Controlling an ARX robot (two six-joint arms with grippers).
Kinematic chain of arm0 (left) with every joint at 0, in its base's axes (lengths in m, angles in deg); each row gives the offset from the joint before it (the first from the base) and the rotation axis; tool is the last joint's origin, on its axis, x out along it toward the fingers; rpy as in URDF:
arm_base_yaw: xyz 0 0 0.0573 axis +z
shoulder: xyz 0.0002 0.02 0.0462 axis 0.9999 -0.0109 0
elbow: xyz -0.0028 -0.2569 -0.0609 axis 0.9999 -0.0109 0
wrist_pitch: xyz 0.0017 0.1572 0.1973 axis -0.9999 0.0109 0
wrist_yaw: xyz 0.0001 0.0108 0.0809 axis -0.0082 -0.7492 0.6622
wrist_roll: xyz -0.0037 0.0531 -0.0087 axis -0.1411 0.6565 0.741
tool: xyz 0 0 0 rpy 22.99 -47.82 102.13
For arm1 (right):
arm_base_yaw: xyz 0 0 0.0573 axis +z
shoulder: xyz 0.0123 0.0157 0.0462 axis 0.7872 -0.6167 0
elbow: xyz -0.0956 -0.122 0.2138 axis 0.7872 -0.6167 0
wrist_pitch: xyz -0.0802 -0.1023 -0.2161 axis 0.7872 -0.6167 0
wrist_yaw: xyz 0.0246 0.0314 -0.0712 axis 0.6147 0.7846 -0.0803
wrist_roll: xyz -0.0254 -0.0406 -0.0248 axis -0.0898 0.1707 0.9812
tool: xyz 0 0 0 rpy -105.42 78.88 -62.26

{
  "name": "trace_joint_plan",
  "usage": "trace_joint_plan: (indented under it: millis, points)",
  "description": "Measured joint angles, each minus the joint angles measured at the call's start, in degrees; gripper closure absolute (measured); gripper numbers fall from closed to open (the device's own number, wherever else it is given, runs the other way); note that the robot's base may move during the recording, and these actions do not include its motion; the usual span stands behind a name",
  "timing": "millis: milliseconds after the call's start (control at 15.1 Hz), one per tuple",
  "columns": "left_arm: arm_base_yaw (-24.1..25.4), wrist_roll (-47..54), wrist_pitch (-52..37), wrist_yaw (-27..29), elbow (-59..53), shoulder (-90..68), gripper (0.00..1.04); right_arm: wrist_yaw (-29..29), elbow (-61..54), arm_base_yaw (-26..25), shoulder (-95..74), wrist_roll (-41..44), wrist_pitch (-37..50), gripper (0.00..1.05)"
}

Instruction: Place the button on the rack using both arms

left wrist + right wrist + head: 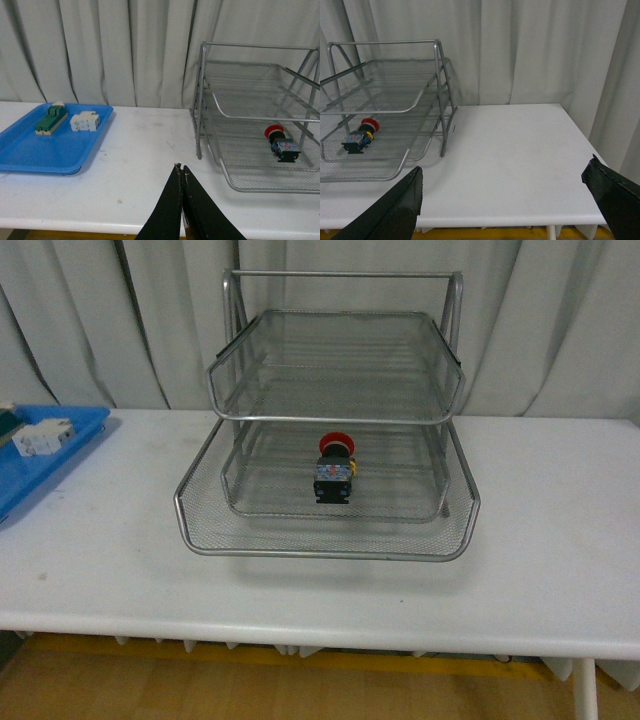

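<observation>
At the desk's (560, 540) near edge: left gripper (181, 172) pressed closed, empty; right gripper (504, 170) spread wide, empty. Rack (330, 552): button (335, 468) on a lower mesh shelf. Blue tray (50, 155): green-topped switch block (50, 120), white terminal block (84, 121).

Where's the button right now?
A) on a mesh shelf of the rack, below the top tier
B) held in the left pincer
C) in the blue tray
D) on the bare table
A: the button rests on a mesh shelf inside the rack, under the top tier.
</observation>
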Motion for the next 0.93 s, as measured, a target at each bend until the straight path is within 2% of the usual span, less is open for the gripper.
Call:
trace_joint_plan:
  millis: [132, 264, 529, 595, 661, 793, 860, 926]
  points:
    - [0.0, 0.0, 1.5, 0.0, 0.0, 1.7, 1.03, 0.0, 0.0, 0.0, 0.0, 0.0, 0.0, 0.06]
    - [0.0, 0.0, 12.3, 0.0, 0.0, 10.6, 1.03, 0.0, 0.0, 0.0, 0.0, 0.0, 0.0, 0.06]
    - [0.0, 0.0, 11.9, 0.0, 0.0, 11.2, 1.03, 0.0, 0.0, 0.0, 0.0, 0.0, 0.0, 0.06]
    - [0.0, 0.0, 11.8, 0.0, 0.0, 11.2, 1.01, 1.5, 0.0, -0.5, -1.1, -0.2, 2.6, 0.06]
    - [0.0, 0.0, 11.8, 0.0, 0.0, 11.2, 0.88, 4.6, 0.7, -2.7, -9.8, -0.8, 14.8, 0.06]
    - [0.0, 0.0, 11.8, 0.0, 0.0, 11.2, 0.63, 6.1, 7.0, -2.1, -38.6, -4.5, 39.6, 0.06]
    - [0.0, 0.0, 11.8, 0.0, 0.0, 11.2, 0.50, 6.1, 13.0, -0.6, -50.4, -6.5, 47.1, 0.06]
    - [0.0, 0.0, 11.8, 0.0, 0.0, 11.2, 0.37, 6.6, 21.5, 1.8, -62.1, -9.4, 47.8, 0.06]
